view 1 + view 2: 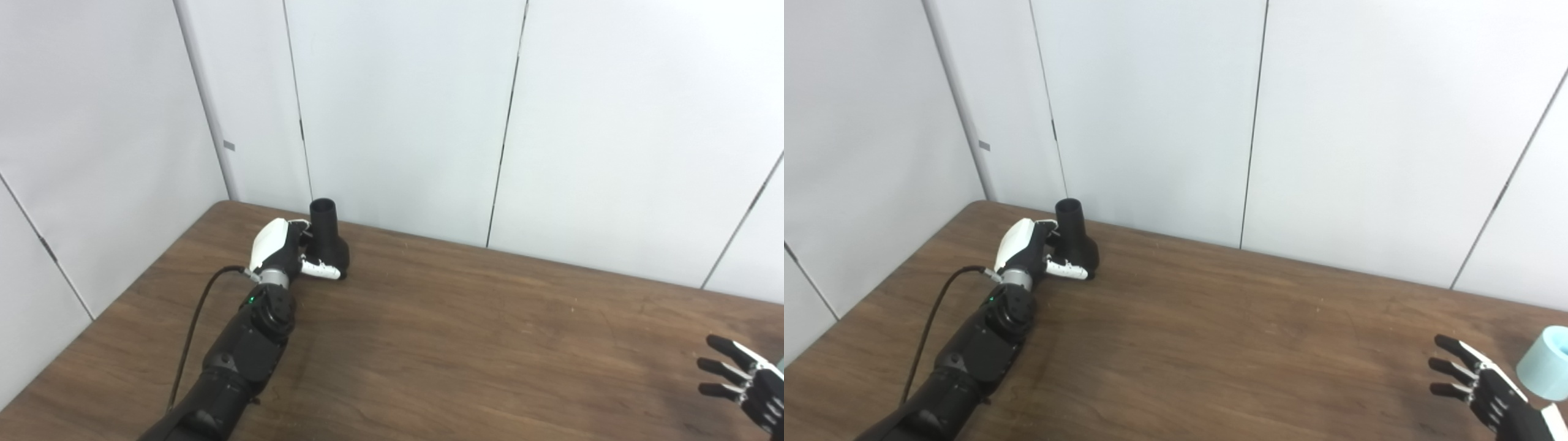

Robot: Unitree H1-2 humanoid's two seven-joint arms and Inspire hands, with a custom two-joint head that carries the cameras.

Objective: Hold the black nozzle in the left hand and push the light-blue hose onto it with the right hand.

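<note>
The black nozzle [329,236] stands upright on the table's far left part, narrow mouth up. My left hand [277,250] is wrapped around its wide base, with the white thumb lying across the front and the fingers hidden behind it. The light-blue hose [1546,362], a short pale cylinder, sits at the right edge of the right eye view and is almost wholly outside the left eye view. My right hand [1479,383] hovers open just left of the hose, fingers spread and not touching it.
The brown wooden table [465,343] runs back to white wall panels [398,110] close behind the nozzle. A black cable [193,324] loops beside my left forearm. The table's left edge lies near the left arm.
</note>
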